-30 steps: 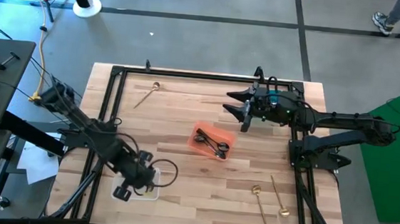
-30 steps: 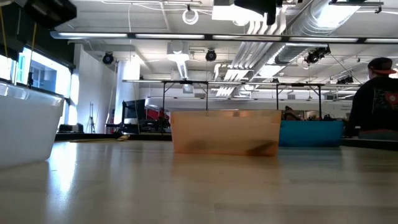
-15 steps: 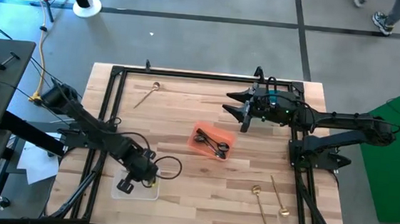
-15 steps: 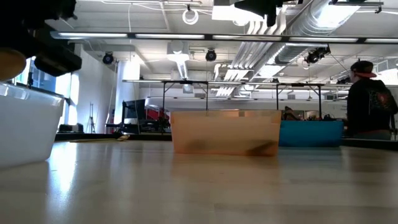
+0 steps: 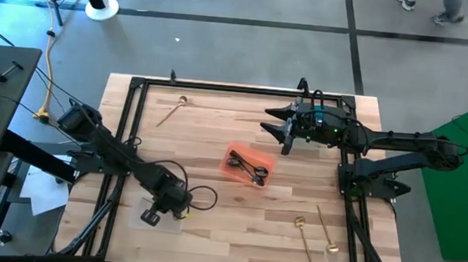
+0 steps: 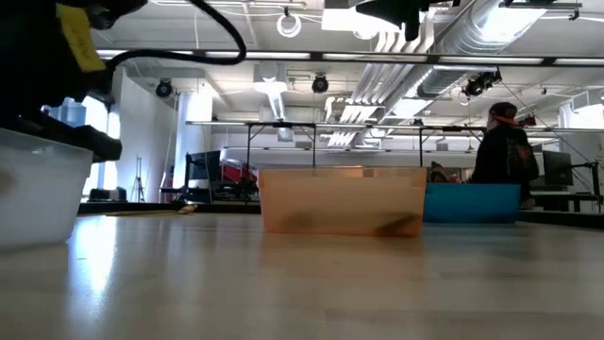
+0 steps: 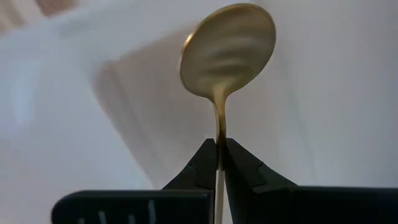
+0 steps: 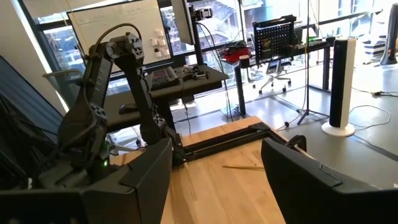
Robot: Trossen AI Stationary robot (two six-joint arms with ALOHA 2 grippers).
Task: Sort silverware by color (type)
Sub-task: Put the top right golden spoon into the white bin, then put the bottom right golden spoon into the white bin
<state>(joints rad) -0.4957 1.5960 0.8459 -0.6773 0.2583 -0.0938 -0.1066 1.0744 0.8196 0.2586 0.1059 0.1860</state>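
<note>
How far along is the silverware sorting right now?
Done: black pieces lie in the orange bin. In hand: the left tool is shut on a gold spoon over the clear bin. Left: gold pieces and another on the table. The right tool waits open.

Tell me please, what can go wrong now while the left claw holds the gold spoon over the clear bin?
1. The left claw pinches only the thin handle of the gold spoon, so it may swing or slip before release.
2. The clear bin sits near the table's front-left edge; a badly aimed drop could miss it.
3. The cable looping beside the left claw could snag on the bin.
</note>
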